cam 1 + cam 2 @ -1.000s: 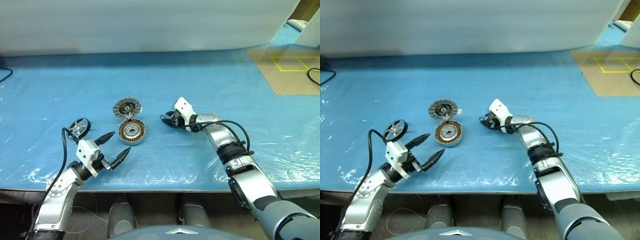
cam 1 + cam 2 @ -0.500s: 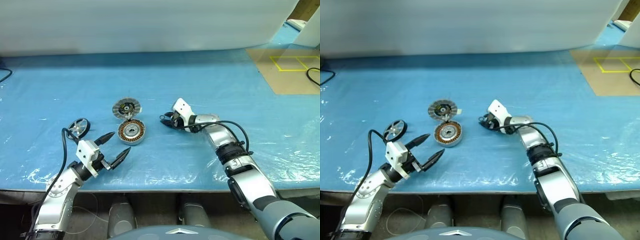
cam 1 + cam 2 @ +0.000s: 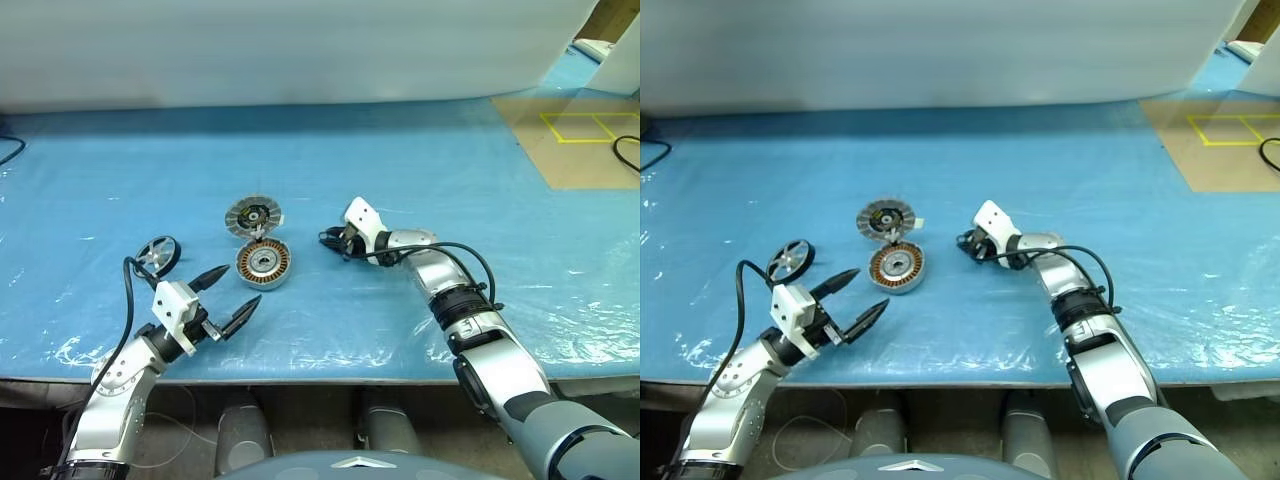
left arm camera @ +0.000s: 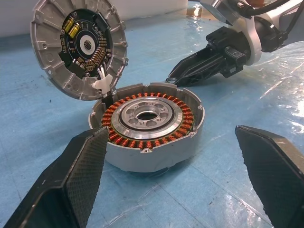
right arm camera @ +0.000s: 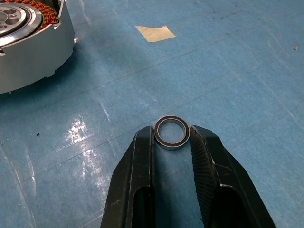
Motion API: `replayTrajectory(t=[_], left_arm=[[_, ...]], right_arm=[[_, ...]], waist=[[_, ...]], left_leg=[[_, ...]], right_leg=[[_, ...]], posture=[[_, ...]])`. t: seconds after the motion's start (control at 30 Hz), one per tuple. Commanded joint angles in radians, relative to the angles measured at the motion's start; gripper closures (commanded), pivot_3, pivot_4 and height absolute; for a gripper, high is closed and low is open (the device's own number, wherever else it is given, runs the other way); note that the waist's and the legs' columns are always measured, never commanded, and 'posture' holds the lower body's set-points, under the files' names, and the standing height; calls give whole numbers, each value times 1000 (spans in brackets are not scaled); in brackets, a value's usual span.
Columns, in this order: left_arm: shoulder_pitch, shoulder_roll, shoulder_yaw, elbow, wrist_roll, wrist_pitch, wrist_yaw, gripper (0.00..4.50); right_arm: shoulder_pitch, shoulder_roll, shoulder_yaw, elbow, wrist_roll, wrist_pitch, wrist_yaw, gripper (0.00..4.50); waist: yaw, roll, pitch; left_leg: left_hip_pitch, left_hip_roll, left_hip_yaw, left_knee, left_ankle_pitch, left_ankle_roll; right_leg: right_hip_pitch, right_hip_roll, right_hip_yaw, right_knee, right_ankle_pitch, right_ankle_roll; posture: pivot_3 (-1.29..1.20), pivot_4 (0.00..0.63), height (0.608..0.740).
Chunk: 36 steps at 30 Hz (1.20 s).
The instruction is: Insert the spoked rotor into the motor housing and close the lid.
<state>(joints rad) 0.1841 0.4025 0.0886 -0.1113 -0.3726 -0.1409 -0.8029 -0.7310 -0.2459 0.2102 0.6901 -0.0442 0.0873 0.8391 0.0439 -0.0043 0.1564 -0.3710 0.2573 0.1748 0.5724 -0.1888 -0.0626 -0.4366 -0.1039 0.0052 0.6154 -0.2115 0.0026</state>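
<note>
The motor housing (image 3: 263, 265), a squat puck with copper windings, sits mid-table with its lid (image 3: 253, 216) swung open just behind it. Up close the lid (image 4: 78, 47) leans upright, its ribbed inside and dark hub facing the housing (image 4: 149, 123). The spoked rotor (image 3: 158, 255) lies to the left, leaning on its rim. My left gripper (image 3: 243, 283) is open, its fingers pointing at the housing from the front left. To the right of the housing, my right gripper (image 5: 171, 135) is closing on a small metal ring (image 5: 171, 147) resting on the blue sheet.
A blue plastic sheet (image 3: 420, 160) covers the table, and a white wall runs along the back. A brown board with yellow tape squares (image 3: 585, 125) lies at the back right, with a black cable (image 3: 625, 150) beside it. A tape scrap (image 5: 155, 32) lies near the housing.
The right gripper's fingers have drawn closer together at the same spot. The left arm, housing, lid and rotor have not moved.
</note>
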Motion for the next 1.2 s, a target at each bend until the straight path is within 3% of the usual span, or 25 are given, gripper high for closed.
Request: replayTrajectory(t=[0.03, 0.2, 0.5, 0.87, 1.2], left_arm=[[-1, 3, 5, -17, -6, -12, -2, 0], [-3, 4, 7, -17, -7, -11, -3, 0], [9, 9, 21, -31, -17, -10, 0, 0], [20, 12, 32, -33, -19, -11, 2, 0], [29, 5, 35, -39, -18, -14, 7, 0]], right_arm=[[-8, -6, 3, -5, -6, -7, -1, 3844], [-10, -2, -13, -24, 14, -5, 2, 3844], [13, 7, -66, -244, 158, 86, 92, 3844], [38, 0, 33, -439, 158, 211, 164, 3844], [-2, 40, 143, -431, 106, 254, 148, 3844]], waist=[[0, 0, 0], [0, 0, 0], [0, 0, 0], [0, 0, 0], [-1, 0, 0]], left_leg=[[0, 0, 0, 0, 0, 0], [0, 0, 0, 0, 0, 0], [0, 1, 0, 0, 0, 0], [1, 2, 0, 0, 0, 0], [1, 2, 0, 0, 0, -2]], right_leg=[[0, 0, 0, 0, 0, 0], [0, 0, 0, 0, 0, 0], [0, 1, 0, 0, 0, 0], [0, 2, 0, 0, 0, 0], [0, 2, 1, 0, 0, 0]], posture=[[0, 150, 740], [0, 150, 740], [0, 150, 740], [0, 150, 740], [0, 150, 740]])
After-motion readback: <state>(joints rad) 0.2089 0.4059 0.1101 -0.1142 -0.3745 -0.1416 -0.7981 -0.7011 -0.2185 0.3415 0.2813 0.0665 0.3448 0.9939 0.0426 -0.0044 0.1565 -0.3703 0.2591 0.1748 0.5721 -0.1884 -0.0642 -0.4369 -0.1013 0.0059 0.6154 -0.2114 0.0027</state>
